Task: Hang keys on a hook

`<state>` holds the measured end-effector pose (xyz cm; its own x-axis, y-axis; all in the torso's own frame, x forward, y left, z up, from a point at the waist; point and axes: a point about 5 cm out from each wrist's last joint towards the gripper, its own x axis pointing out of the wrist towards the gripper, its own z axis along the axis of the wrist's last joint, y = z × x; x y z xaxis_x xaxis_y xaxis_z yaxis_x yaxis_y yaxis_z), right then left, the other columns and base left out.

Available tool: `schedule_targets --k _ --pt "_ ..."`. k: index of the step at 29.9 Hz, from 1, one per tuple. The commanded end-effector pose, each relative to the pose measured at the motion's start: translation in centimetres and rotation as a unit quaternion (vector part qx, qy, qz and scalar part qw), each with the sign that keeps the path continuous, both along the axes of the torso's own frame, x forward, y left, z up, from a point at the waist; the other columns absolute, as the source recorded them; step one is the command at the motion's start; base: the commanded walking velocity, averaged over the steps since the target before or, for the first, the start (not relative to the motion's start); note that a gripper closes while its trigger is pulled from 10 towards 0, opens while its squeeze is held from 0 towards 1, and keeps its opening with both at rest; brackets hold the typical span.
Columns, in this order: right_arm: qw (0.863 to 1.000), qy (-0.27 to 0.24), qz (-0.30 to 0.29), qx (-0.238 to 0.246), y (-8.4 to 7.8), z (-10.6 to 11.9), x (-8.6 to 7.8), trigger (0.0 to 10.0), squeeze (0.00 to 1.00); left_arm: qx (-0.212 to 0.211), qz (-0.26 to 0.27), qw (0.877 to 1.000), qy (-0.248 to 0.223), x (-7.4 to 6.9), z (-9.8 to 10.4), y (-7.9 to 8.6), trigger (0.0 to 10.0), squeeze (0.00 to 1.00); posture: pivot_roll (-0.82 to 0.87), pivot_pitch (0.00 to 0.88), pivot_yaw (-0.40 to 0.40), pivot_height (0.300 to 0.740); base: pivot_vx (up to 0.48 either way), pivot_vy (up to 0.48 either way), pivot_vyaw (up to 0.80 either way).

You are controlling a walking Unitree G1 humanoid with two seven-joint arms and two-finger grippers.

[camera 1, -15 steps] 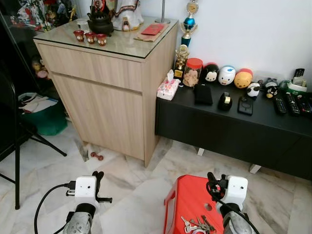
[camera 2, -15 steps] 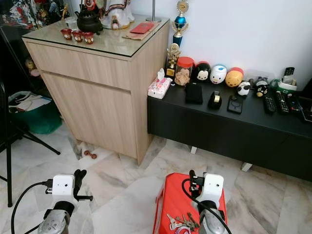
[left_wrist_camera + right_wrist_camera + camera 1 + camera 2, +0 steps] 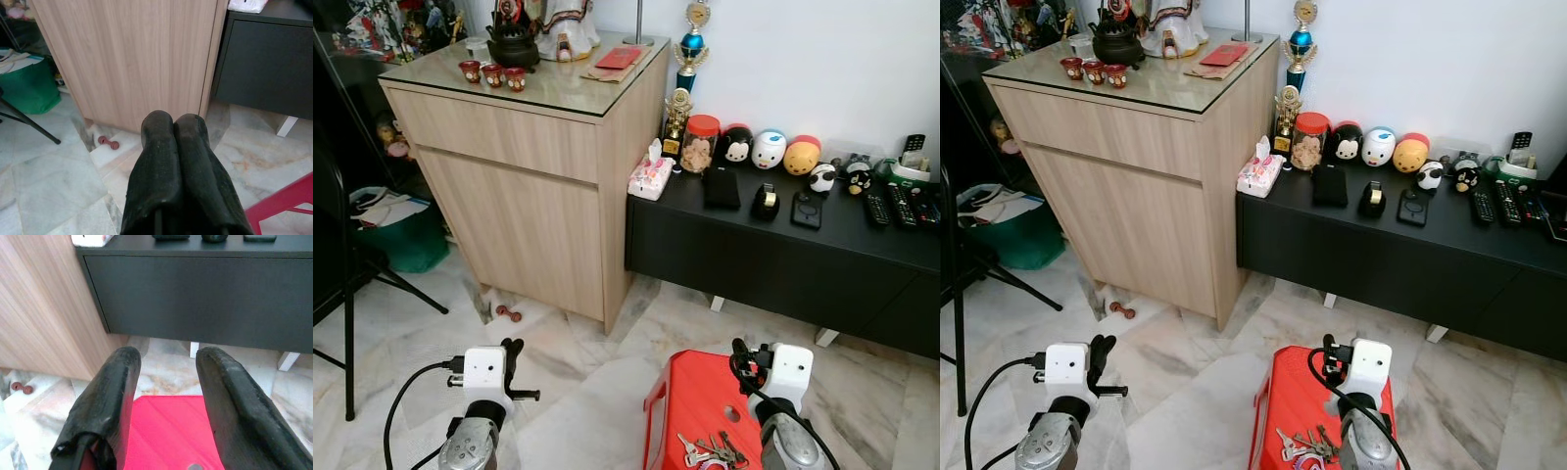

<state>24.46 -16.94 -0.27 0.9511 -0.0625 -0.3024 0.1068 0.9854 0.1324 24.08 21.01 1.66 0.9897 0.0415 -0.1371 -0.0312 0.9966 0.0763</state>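
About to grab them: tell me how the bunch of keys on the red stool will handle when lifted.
The keys are several loose metal pieces splayed out, so they would probably dangle and swing. They lie flat on the red stool, likely hard to pinch and apt to slide. The open right gripper hovers above.

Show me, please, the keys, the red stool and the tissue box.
keys (image 3: 708, 451), left eye view, middle of the bunch.
red stool (image 3: 700, 397), left eye view, bare seat top.
tissue box (image 3: 651, 179), left eye view, its top.

Low in the frame, the left gripper points up with fingers pressed together; the right gripper, lower right, has fingers parted.
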Motion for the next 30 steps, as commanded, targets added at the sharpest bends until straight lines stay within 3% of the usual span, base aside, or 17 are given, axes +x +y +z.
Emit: schedule_targets --k 1,20,30 --pt "1.0 0.016 -0.006 -0.002 -0.3 -0.4 -0.1 10.0 0.0 -0.004 0.003 1.0 0.003 0.2 0.2 0.2 10.0 0.0 0.14 0.0 -0.03 0.726 0.0 0.0 0.0" --pt "1.0 0.028 -0.011 -0.01 -1.1 -0.8 0.6 10.0 0.0 -0.01 0.0 1.0 0.014 0.3 -0.1 0.0 10.0 0.0 0.15 0.0 -0.034 0.711 0.0 0.0 0.0" --pt "1.0 0.028 -0.004 -0.012 -1.0 -1.3 0.4 10.0 0.0 -0.011 0.002 1.0 0.015 0.3 -0.1 0.0 10.0 0.0 0.15 0.0 -0.036 0.661 0.0 0.0 0.0"
